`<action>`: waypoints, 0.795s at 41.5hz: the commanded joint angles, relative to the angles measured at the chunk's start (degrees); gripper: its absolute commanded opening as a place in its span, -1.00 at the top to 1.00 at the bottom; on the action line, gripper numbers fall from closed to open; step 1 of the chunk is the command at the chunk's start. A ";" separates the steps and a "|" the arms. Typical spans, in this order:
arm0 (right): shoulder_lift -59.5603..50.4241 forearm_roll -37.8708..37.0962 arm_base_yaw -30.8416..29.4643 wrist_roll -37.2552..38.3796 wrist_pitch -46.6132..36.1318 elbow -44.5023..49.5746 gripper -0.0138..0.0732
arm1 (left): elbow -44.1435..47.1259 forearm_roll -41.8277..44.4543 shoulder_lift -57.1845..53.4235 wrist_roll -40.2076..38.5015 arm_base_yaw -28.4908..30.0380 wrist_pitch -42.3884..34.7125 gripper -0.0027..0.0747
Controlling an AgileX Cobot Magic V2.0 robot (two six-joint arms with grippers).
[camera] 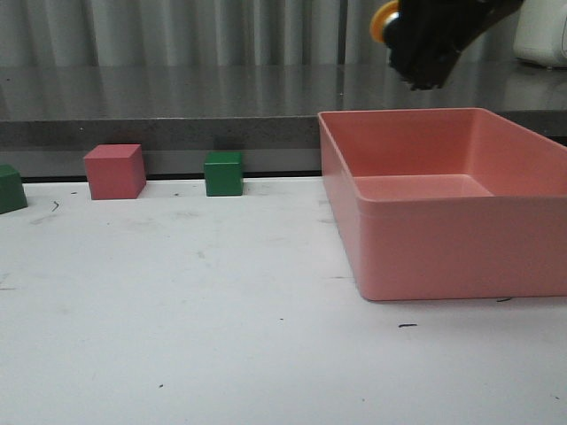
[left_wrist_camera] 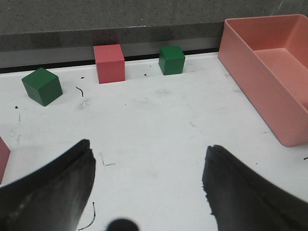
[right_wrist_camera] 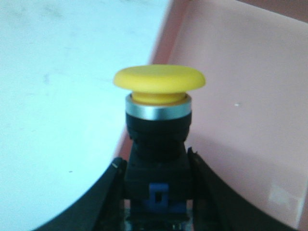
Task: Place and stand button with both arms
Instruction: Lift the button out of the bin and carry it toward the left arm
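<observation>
While the right pincer hangs high above the far side of the pink tray, it has the button clamped by its blocky base, a dark finger pressed to either side. From the right wrist camera the button's yellow mushroom cap points away from the fingers, with a silver ring and black collar beneath it and a blue bit showing low on the base. Behind it lie the tray's rim and inner floor on one side and the pale desk on the other, so it is held in the air over the tray's edge, touching neither. In the front view only a sliver of the yellow cap peeks out beside the dark bulk of the arm.

The left pincer is spread wide with nothing between its fingers, hovering over bare desk. Along the desk's far edge a green cube sits near the tray, a pink cube stands well to its left, and another green cube rests at the left border.
</observation>
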 commanded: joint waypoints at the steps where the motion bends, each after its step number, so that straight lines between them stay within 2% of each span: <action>1: -2.61 2.48 2.11 -0.68 -3.05 -1.30 0.21 | -2.10 -0.19 0.64 -0.11 -0.49 -4.63 -0.29; 12: -2.14 8.34 3.02 -0.52 3.18 -1.30 0.21 | -2.10 -0.19 0.64 -0.11 -0.49 -4.74 -0.29; 15: -2.07 9.05 4.19 1.79 3.64 -1.35 0.21 | -2.10 -0.19 0.64 -0.11 -0.49 -4.74 -0.29; 24: 2.32 2.42 11.50 12.95 5.40 -5.18 0.21 | -2.10 -0.19 0.64 -0.11 -0.49 -4.74 -0.29; 33: 13.24 -1.74 17.92 21.47 10.86 -16.55 0.21 | -2.10 -0.62 0.64 -0.11 -0.49 -4.62 -0.29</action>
